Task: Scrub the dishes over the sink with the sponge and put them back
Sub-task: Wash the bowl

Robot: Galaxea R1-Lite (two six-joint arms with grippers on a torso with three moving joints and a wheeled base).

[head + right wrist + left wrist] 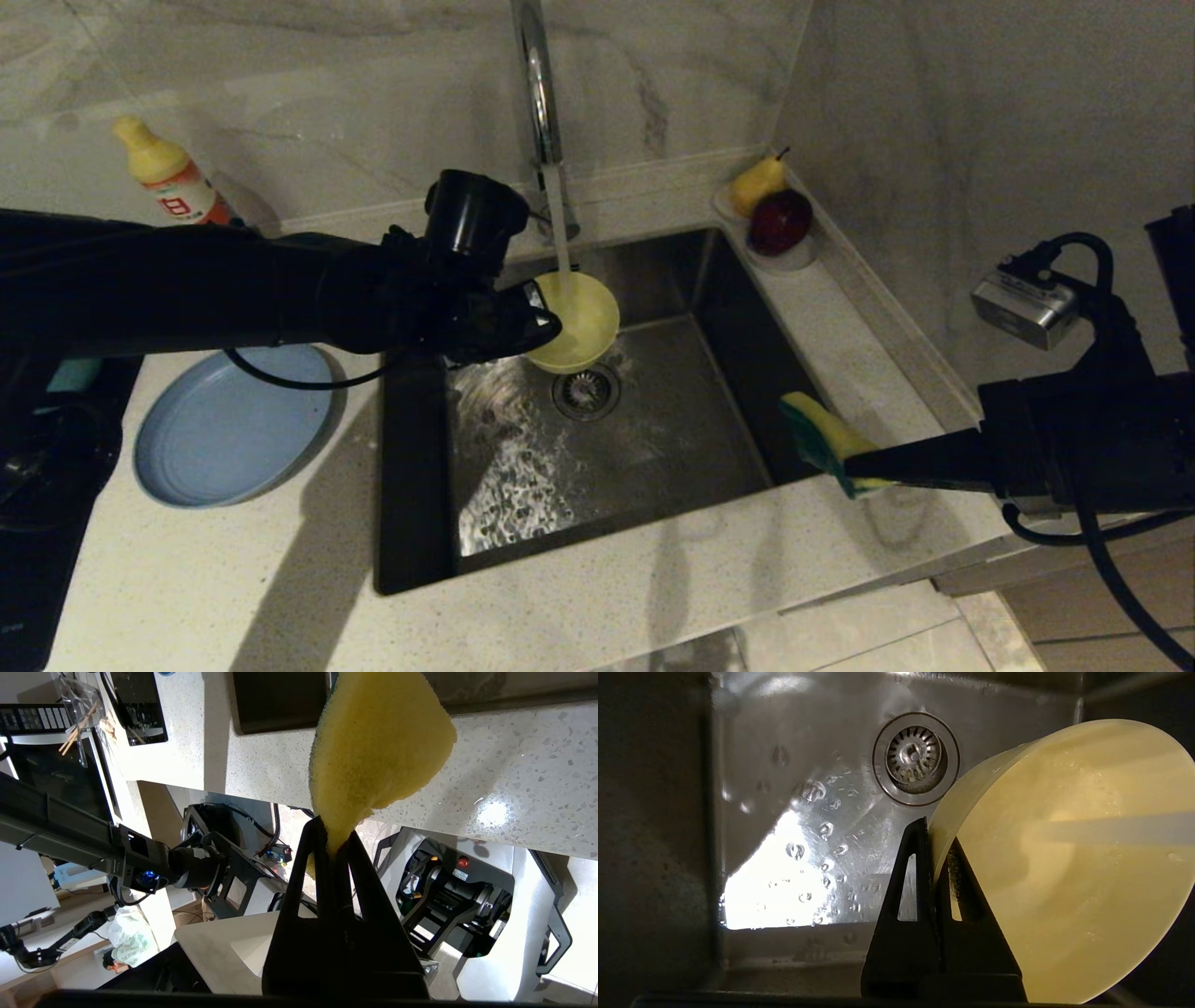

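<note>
Left pincer (551, 322) clamps yellow bowl (581, 317) rim under running tap (540, 84) in sink (653, 448); right pincer (854, 462) clenched on sponge (822, 439), off to the side. Plate (224, 429) waits on tabletop (653, 588); scrubbing apparently still ahead.

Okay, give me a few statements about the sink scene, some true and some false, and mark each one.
1. The left gripper is shut on the rim of the yellow bowl. True.
2. The bowl is held under running water from the tap. True.
3. The right gripper is scrubbing inside the bowl with the sponge. False: it holds the sponge off to the sink's right edge, apart from the bowl.
4. The blue plate lies in the sink. False: it rests on the counter left of the sink.
5. A pear and a dark red fruit sit at the sink's far right corner. True.
</note>
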